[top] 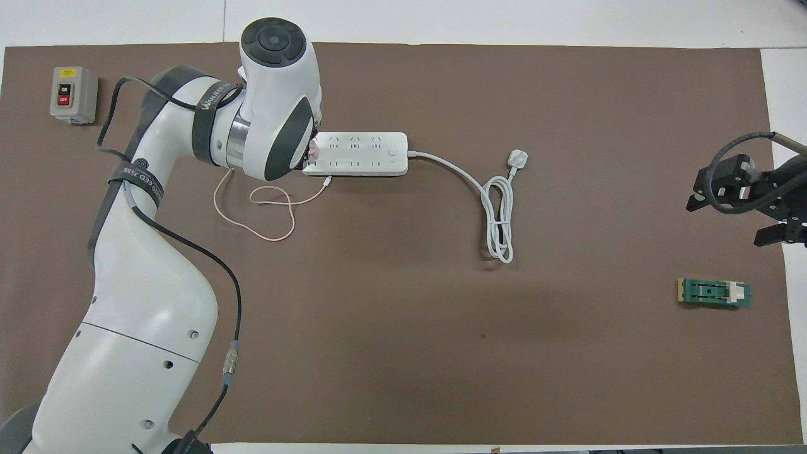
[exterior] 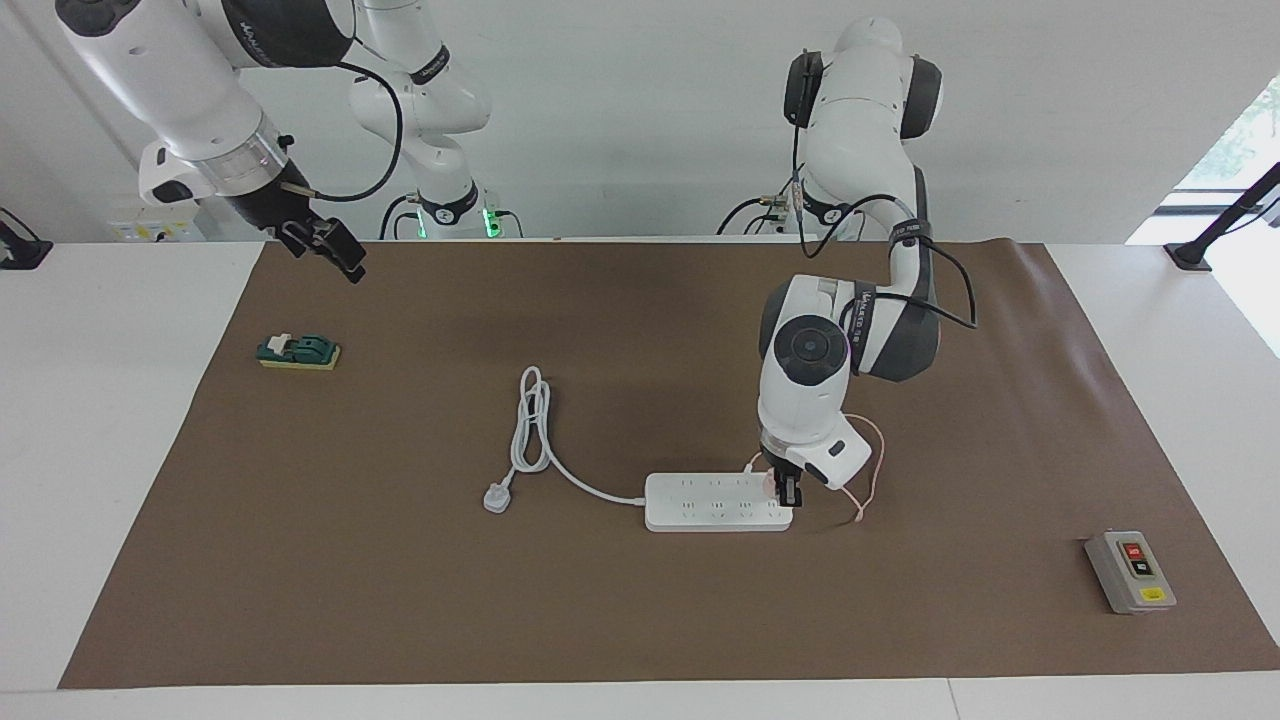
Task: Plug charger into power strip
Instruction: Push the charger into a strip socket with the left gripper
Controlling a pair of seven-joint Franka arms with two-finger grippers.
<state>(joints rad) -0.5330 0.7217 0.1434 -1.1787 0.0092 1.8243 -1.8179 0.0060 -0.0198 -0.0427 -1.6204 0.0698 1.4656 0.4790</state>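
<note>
Read the clock from above, with twelve pointing away from the robots and the centre on the long flat white plastic power strip [top: 356, 153]. The strip lies on the brown table mat [top: 403, 353]. The small pale-pink cube-shaped charger [top: 313, 149] is on the strip's nine o'clock end, and its thin pink cable [top: 271, 211] loops on the mat at eight. The white three-pin plug [top: 517, 157] lies at three and the coiled thick white cord [top: 498, 221] at four. The small green rectangular block [top: 714, 293] is also at four, well apart. The grey button box [top: 74, 94] lies between nine and ten.
</note>
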